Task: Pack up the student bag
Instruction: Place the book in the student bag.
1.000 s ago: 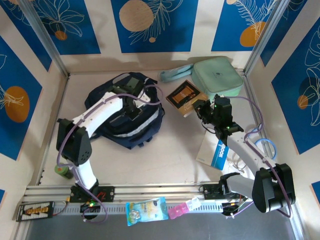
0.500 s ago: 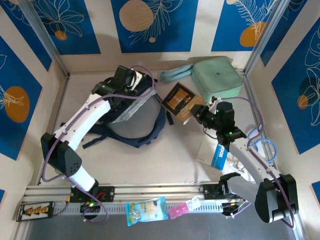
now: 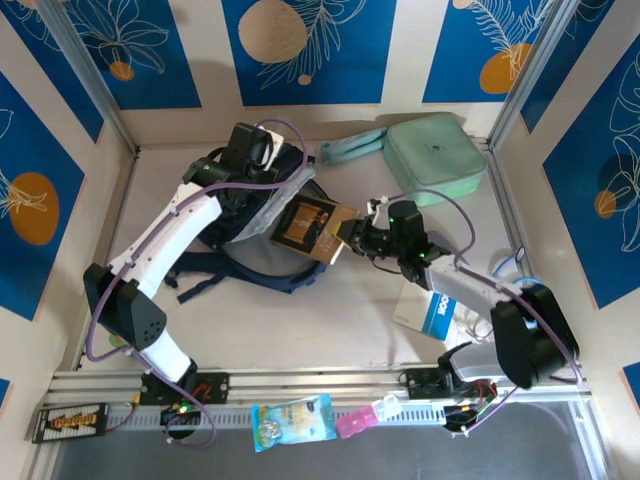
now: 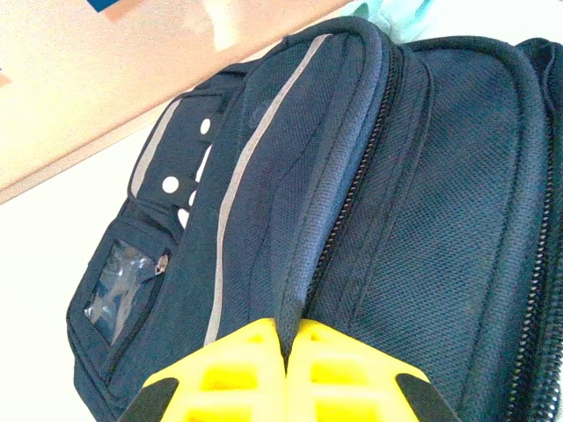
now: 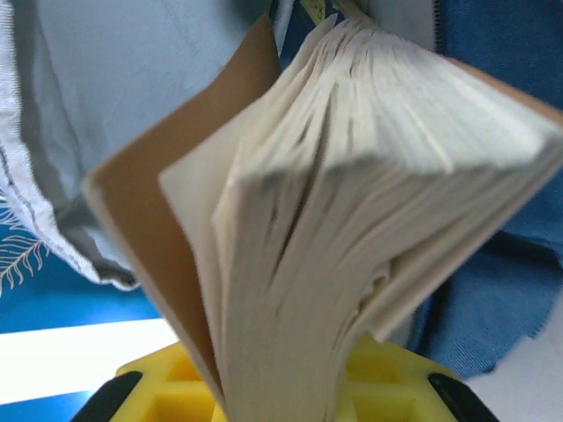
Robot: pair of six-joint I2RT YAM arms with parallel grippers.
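student bag (image 4: 369,176) seam in left tool (image 4: 286,345) | book (image 3: 312,225) in right tool (image 3: 353,236)

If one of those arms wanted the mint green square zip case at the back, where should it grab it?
Probably by the flat mint fabric strap trailing from the left side of the mint green square zip case, coming straight down from above. The case lies flat and looks too wide to pinch, while the strap is thin and lies loose.
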